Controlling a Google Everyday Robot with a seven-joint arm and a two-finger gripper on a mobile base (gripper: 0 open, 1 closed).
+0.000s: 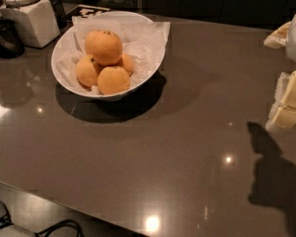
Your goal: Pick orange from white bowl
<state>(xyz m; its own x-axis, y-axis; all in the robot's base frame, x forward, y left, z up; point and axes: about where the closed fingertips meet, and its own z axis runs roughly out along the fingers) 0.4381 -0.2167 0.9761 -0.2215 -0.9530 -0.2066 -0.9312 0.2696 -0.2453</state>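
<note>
Approach step: the gripper (289,101) is at three o'clock, fully open. Next it must reach the large matte orange (107,47) in the shallow white bowl (56,59) at ten o'clock.

A glossy dark brown counter (153,147) fills the view, dotted with bright spots of reflected light (152,223). Dark panels (212,1) run behind it, and at lower left the floor (19,206) shows with black cables (59,227). The gripper (286,102) at the right edge casts a dark shadow (274,181) on the counter.
</note>
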